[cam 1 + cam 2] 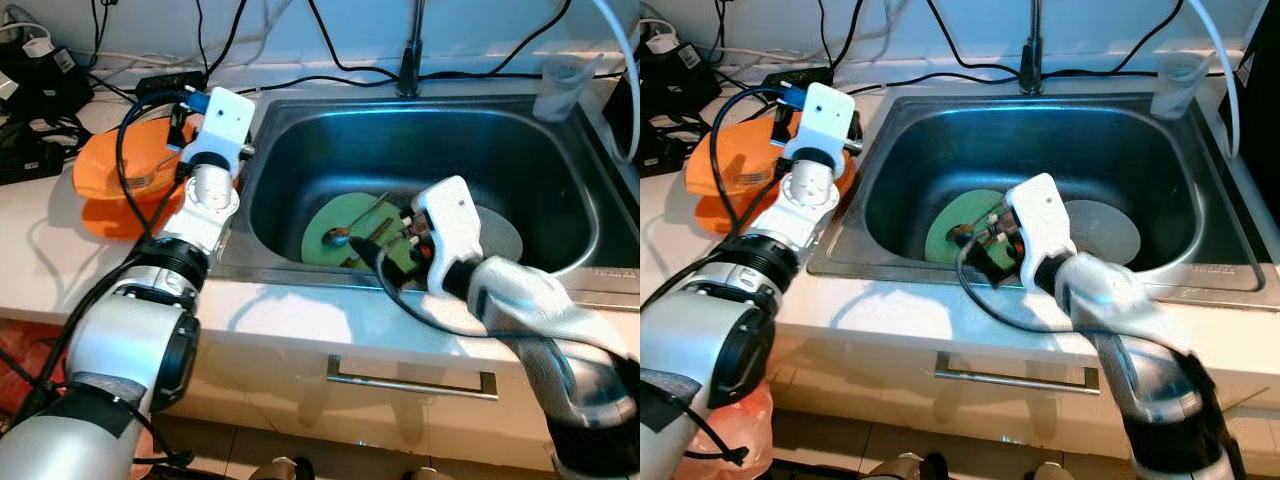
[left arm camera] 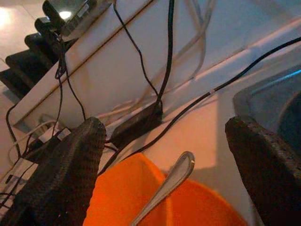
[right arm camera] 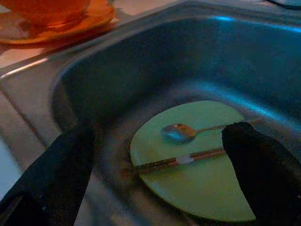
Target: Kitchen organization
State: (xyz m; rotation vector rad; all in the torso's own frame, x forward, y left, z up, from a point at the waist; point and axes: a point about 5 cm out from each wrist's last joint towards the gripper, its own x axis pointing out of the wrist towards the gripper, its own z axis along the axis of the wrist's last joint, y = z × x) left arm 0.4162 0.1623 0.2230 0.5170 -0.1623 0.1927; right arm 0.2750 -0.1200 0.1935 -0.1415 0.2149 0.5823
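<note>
A green plate (image 1: 335, 218) lies on the floor of the steel sink (image 1: 450, 140), with a metal spoon (image 3: 178, 133) and a pair of chopsticks (image 3: 176, 161) resting on it. My right gripper (image 3: 157, 134) hovers open just above that plate, near the sink's front wall, with nothing between its fingers. On the counter left of the sink an orange bowl (image 1: 112, 165) sits on an orange plate (image 1: 100, 218) and holds a second spoon (image 2: 169, 181). My left gripper (image 2: 164, 125) stands open over the bowl, its fingers apart on either side of that spoon's handle.
A grey plate (image 1: 503, 235) lies in the sink to the right of the green one. The faucet (image 1: 410, 60) rises behind the sink, and a clear plastic cup (image 1: 560, 88) stands at its back right corner. Black cables and a power strip (image 1: 170, 80) crowd the back of the counter.
</note>
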